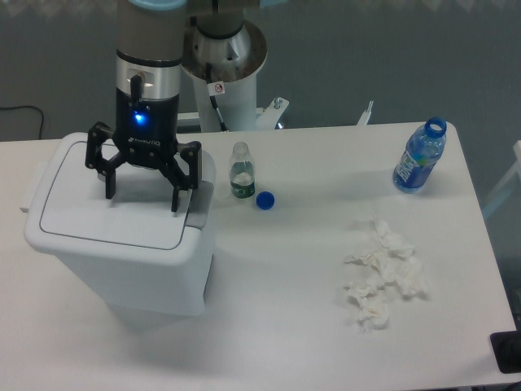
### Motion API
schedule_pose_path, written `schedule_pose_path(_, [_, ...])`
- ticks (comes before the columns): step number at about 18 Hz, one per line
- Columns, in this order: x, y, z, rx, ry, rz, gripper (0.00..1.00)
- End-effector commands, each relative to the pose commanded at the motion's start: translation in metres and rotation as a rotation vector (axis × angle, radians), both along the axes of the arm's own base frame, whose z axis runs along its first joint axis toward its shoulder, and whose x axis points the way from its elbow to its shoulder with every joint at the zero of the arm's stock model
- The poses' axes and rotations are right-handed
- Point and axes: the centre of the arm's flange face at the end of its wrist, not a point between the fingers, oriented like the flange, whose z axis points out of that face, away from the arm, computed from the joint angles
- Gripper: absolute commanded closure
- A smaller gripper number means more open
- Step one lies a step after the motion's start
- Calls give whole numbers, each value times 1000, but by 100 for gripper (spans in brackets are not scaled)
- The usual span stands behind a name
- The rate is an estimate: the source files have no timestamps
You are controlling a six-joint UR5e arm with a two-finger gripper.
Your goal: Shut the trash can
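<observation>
The trash can (130,273) is a large white bin at the left of the table. Its flat white lid (89,220) lies down level on the rim, and the grey tab (200,200) shows at its right edge. My gripper (142,196) hangs open over the right half of the lid, black fingers (175,195) spread wide and pointing down. The fingertips are at or just above the lid surface; I cannot tell whether they touch it. Nothing is between the fingers.
A small uncapped bottle (241,171) stands just right of the bin, with a blue cap (264,199) beside it. A blue water bottle (420,156) stands at the far right. Crumpled tissues (383,275) lie right of centre. The arm's base (221,61) rises behind.
</observation>
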Motion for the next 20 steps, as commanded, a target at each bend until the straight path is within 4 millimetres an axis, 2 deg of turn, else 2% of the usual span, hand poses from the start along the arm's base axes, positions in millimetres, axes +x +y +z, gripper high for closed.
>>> schedule_pose_path(6, [-3, -1, 6, 9, 5, 5, 0])
schedule_pose_path(8, [-10, -4, 10, 18, 7, 17, 0])
schedule_pose_path(11, [-14, -10, 31, 50, 27, 28, 0])
schedule_pose_path(14, [-37, -26, 45, 73, 45, 78, 0])
schedule_pose_path(20, [-105, -60, 39, 24, 167, 12, 0])
